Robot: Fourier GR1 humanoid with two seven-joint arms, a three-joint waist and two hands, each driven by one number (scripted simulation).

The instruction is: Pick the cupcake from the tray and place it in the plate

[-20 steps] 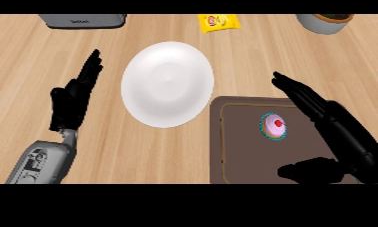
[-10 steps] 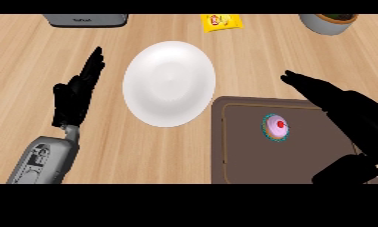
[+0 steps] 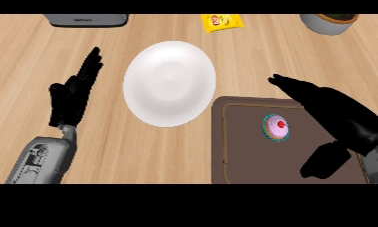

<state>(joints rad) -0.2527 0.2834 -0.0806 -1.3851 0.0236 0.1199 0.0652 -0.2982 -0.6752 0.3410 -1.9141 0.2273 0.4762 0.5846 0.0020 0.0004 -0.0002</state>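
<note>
At this moment the task had hardly begun. The white plate [image 3: 170, 83] lay on the table [image 3: 140, 156] with nothing on it. The brown tray [image 3: 244, 156] lay to the right of the plate and a little nearer to the robot. Its corner came up to the plate's rim, and I could not tell whether the two touched. The cupcake [image 3: 277, 127], with pink icing and a red dot on top, stood upright on the tray, so it was not yet picked.

The right hand [image 3: 336, 116] was over the tray, on the side of the cupcake away from the plate. Its fingers were stretched out straight and its thumb stood apart, nearer to the robot, and it was grasping nothing. A strip of bare tray showed between this hand and the cupcake, so they were near but apart. In my judgement this was the approach, not the grasp itself.

The left hand [image 3: 72, 96] rested to the left of the plate, released, with fingers up and nothing in it.

So every step was left, I think: to close the right hand round the cupcake, to lift it, to carry it across to the plate, to set it down and to let go. The way looked short.

Beyond the plate, at the far edge, stood a grey appliance [image 3: 85, 19], a yellow packet [image 3: 221, 21] and a pot [image 3: 330, 22], all well apart from the plate.
</note>
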